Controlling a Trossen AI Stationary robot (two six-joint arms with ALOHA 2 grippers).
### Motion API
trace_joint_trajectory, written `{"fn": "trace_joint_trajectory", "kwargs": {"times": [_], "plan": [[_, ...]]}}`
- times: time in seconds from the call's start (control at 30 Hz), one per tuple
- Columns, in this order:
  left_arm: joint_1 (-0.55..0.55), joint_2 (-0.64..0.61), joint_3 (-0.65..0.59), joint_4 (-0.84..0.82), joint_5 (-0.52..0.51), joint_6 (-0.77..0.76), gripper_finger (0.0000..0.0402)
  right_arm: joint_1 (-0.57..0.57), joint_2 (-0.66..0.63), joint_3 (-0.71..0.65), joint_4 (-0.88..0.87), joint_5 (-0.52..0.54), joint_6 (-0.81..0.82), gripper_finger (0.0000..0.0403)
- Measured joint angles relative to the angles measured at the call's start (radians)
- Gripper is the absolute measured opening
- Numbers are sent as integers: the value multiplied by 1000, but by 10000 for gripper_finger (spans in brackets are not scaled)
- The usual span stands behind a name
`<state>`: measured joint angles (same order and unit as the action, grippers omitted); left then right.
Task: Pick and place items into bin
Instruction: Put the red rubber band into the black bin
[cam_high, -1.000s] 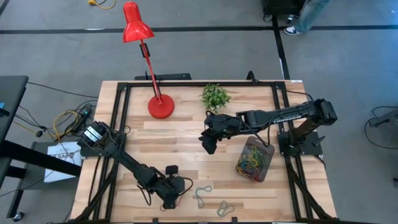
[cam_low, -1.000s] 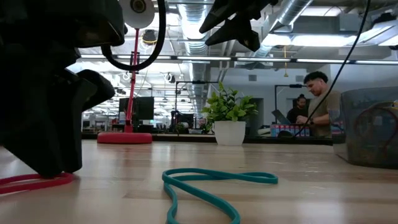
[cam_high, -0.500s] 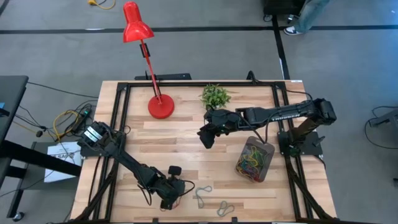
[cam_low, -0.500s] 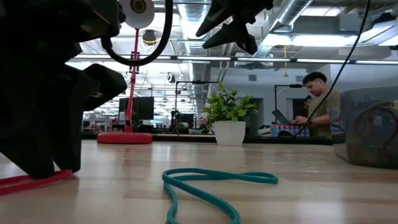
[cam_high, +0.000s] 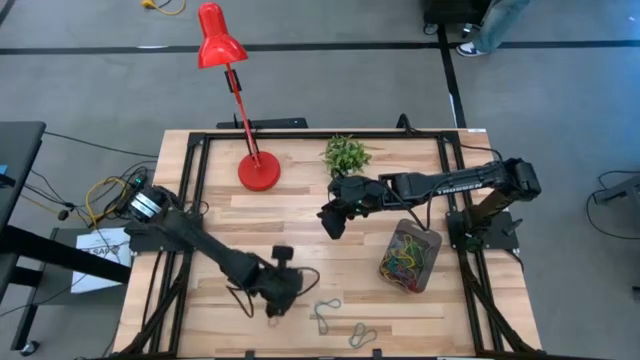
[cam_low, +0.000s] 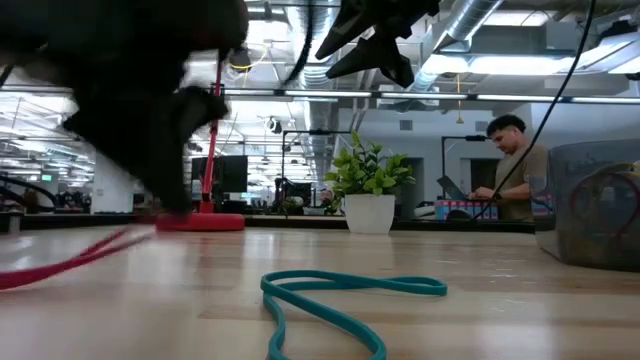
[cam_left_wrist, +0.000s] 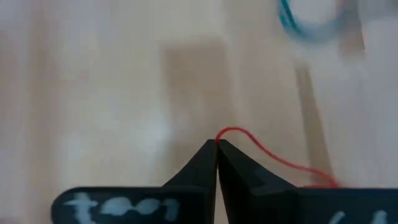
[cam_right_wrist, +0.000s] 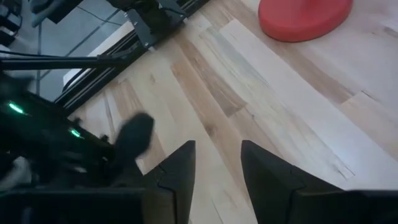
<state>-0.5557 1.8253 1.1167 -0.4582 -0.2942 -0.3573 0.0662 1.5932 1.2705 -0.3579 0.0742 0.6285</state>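
Note:
My left gripper (cam_high: 279, 303) (cam_left_wrist: 216, 147) is near the table's front edge, left of centre, shut on a thin red band (cam_left_wrist: 249, 138). The same red band (cam_low: 70, 262) shows blurred in the low view. Two grey-blue loops (cam_high: 325, 313) (cam_high: 362, 335) lie flat on the wood to its right, and a teal loop (cam_low: 340, 298) lies close to the low camera. The dark see-through bin (cam_high: 410, 256) stands at the right with several coloured bands inside. My right gripper (cam_high: 330, 222) (cam_right_wrist: 217, 169) hangs open above the table's middle, holding nothing. My left gripper pinches the red band at a bend of its loop (cam_left_wrist: 221, 133) between the very tips of its two fingers. The fingers slant down from above. The band trails away sideways below the tips, and its far part (cam_low: 25, 278) slopes down toward the table.
A red desk lamp with a round base (cam_high: 259, 172) and a small potted plant (cam_high: 345, 155) stand at the table's far side. Black rails (cam_high: 195, 190) frame the table. A person (cam_low: 512, 160) sits in the room behind.
My left gripper has shut on the red band and risen, going a little toward the table's far edge and rolling as it went. The band's pinched end has come up off the wood; its other end trails low.

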Motion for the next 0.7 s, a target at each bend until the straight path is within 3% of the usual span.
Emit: {"fn": "trace_joint_trajectory", "kwargs": {"times": [0.17, 0.33, 0.5, 0.7], "plan": [[51, -95, 56, -211, -84, 60, 0, 6, -4, 0, -23, -21, -41, 118], [104, -209, 119, -348, -252, 93, 0, 18, -6, 0, -53, -59, -156, 119], [156, -325, 171, -333, -314, 137, 0, 55, 0, 0, -14, -87, -280, 119], [207, -386, 228, -292, -328, 222, 0, 61, 0, 0, 158, -20, -358, 119]]}}
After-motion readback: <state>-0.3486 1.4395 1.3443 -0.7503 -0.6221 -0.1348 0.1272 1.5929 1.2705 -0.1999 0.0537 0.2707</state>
